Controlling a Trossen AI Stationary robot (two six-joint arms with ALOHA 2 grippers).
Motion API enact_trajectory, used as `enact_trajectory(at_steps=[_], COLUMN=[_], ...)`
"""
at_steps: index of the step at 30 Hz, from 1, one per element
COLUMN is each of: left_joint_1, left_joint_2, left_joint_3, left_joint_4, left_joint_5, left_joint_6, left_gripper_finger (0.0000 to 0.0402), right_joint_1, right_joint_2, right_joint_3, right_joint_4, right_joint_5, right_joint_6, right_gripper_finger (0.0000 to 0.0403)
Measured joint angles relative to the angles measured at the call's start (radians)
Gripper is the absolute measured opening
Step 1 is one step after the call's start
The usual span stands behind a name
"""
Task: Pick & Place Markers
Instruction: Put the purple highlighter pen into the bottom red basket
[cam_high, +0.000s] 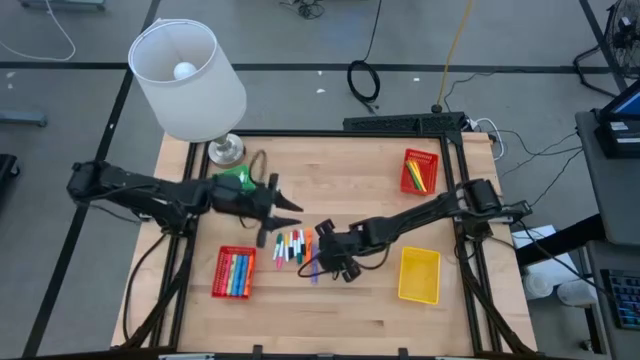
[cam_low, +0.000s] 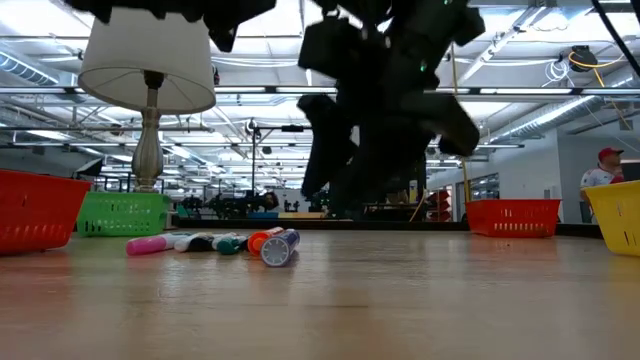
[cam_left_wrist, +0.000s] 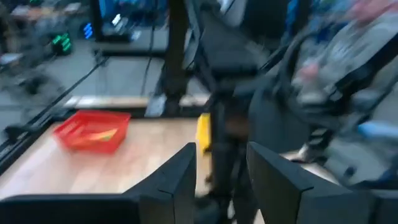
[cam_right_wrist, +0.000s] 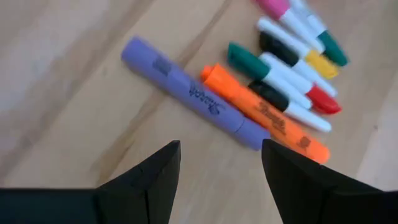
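Markers (cam_right_wrist: 273, 74) lie touching side by side on the tabletop (cam_right_wrist: 56, 74) under the right gripper (cam_right_wrist: 221, 180), whose empty, spread fingers risk catching the orange marker (cam_right_wrist: 264, 115) alongside the purple marker (cam_right_wrist: 193, 93).

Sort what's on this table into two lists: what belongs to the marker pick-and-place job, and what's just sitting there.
Belongs to the job:
- loose markers at mid-table
- purple marker, below the open right gripper
- orange marker beside it
- markers in the red basket
- left gripper, open, raised beside the pile

Just sitting there:
- lamp
- yellow basket
- green basket
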Motion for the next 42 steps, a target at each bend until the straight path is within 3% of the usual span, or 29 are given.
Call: enact_trajectory(at_steps=[4, 7, 11, 17, 24, 42], left_joint_1=[0.087, 0.112, 0.117, 0.116, 0.116, 0.116], left_joint_2=[-0.043, -0.067, -0.090, -0.118, -0.135, -0.132], left_joint_3=[-0.110, -0.157, -0.193, -0.196, -0.196, -0.196], left_joint_4=[0.150, 0.212, 0.224, 0.227, 0.227, 0.217], left_joint_5=[0.170, 0.222, 0.226, 0.226, 0.223, 0.216], left_joint_6=[-0.033, -0.035, -0.034, -0.023, 0.018, 0.010], left_gripper_finger=[0.0145, 0.0145, 0.0145, 0.0145, 0.0145, 0.0145], right_joint_1=[-0.013, -0.025, -0.031, -0.045, -0.069, -0.074], right_joint_2=[0.049, 0.065, 0.067, 0.067, 0.105, 0.146], right_joint_3=[0.002, 0.002, 0.002, 0.002, 0.002, -0.012], right_joint_4=[0.017, 0.026, 0.087, 0.122, 0.165, 0.011], right_joint_5=[-0.001, 0.000, -0.007, -0.168, -0.261, -0.258], right_joint_6=[-0.066, -0.096, -0.126, -0.093, -0.093, 0.104], right_gripper_finger=[0.0212, 0.0212, 0.0212, 0.0212, 0.0205, 0.0165])
